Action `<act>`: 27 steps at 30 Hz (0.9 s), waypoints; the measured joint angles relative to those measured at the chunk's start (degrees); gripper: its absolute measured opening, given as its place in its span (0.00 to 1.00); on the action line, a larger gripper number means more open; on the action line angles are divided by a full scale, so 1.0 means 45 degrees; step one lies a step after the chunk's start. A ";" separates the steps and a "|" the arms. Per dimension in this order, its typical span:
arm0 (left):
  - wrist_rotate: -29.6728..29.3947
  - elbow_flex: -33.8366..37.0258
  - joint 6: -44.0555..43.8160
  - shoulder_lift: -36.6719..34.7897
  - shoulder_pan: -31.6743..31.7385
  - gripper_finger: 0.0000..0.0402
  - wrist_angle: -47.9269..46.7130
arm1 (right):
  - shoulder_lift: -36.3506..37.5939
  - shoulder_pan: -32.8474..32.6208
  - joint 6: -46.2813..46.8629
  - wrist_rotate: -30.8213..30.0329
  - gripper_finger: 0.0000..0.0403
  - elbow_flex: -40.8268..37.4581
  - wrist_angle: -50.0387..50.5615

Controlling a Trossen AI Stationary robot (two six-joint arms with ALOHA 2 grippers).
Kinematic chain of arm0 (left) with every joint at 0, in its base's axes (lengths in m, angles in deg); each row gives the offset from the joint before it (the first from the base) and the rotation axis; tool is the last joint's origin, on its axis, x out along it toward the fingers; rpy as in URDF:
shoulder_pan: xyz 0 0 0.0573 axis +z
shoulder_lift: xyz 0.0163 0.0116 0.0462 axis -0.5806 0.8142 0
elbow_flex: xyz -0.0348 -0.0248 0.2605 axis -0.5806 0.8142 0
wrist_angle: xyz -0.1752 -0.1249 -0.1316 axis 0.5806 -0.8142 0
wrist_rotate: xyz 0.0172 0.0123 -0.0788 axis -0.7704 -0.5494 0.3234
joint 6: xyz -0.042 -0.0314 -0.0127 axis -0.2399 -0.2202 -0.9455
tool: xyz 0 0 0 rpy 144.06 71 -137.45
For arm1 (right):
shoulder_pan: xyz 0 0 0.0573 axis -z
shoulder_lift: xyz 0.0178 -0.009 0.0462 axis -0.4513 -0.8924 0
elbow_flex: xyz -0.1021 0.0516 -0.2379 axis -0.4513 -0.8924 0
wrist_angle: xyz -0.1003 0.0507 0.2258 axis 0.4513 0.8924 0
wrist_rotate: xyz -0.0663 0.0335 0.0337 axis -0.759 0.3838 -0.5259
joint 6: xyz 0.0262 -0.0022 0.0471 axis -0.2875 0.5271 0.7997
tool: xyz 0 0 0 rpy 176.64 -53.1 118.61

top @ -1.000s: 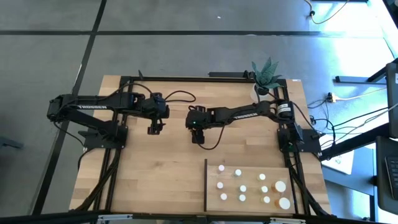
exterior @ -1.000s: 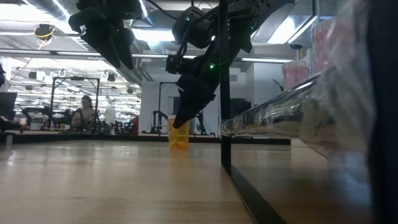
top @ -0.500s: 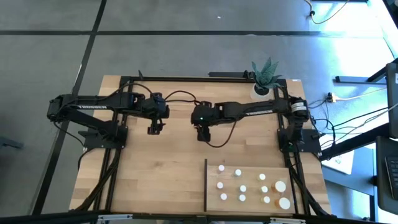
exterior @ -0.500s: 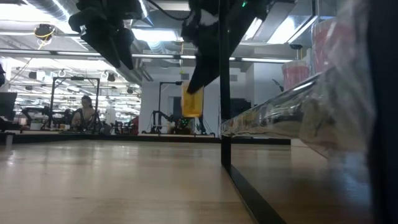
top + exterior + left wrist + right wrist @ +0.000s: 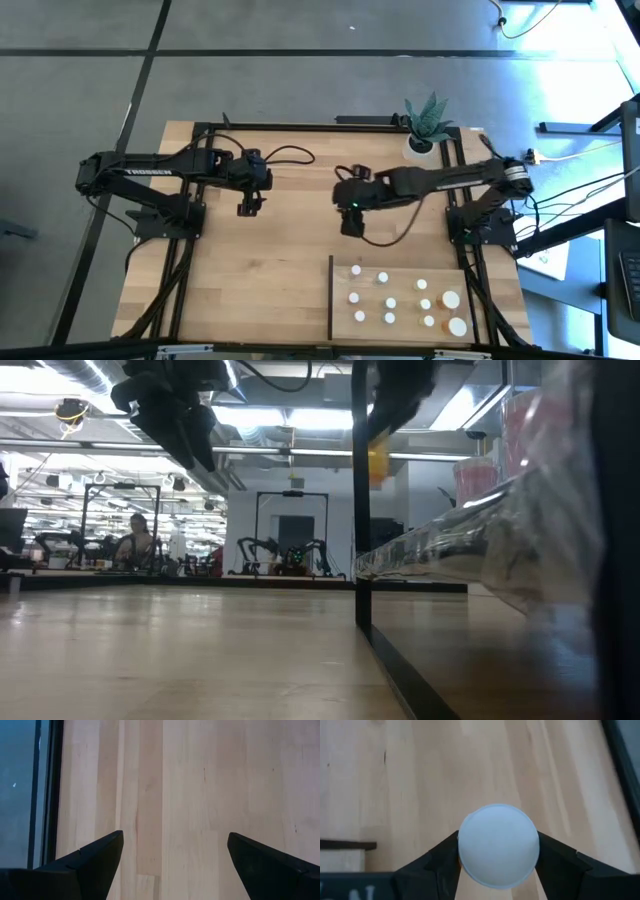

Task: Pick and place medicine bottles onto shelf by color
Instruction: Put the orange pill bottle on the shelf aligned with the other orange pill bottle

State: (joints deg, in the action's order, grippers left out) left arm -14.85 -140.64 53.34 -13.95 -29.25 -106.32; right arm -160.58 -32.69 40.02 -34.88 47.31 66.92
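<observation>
The right gripper holds an orange bottle just below its white cap, lifted clear of the desk just short of the shelf. Eleven more bottles stand on the shelf, sorted in columns. The left gripper hovers wide and empty over the desk's left-centre, well apart.

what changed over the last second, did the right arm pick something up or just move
The right gripper already gripped the orange bottle a second ago as it stood on the table. Since then it has lifted it clear and carried it toward the shelf, its fingers shut on the body below the white cap. The left gripper stayed open in place, and the bottles on the shelf have not moved.
</observation>
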 joint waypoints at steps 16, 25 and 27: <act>0.2417 0.0000 0.1530 0.0000 -0.0005 0.88 0.2209 | 0.1974 -0.3886 0.9126 -0.2730 0.54 0.0005 0.6738; 0.2616 0.0000 0.1595 0.0000 -0.0010 0.88 0.2253 | 0.1988 -0.6425 1.5579 -0.2771 0.54 -0.0025 0.9415; 0.3067 0.0000 0.1949 0.0000 -0.0006 0.88 0.2253 | 0.2029 -0.6919 1.6522 -0.2777 0.54 -0.0173 0.9374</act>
State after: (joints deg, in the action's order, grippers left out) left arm -1.05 -140.64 62.10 -13.95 -29.28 -96.18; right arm -151.45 -63.83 114.37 -47.37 46.53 109.10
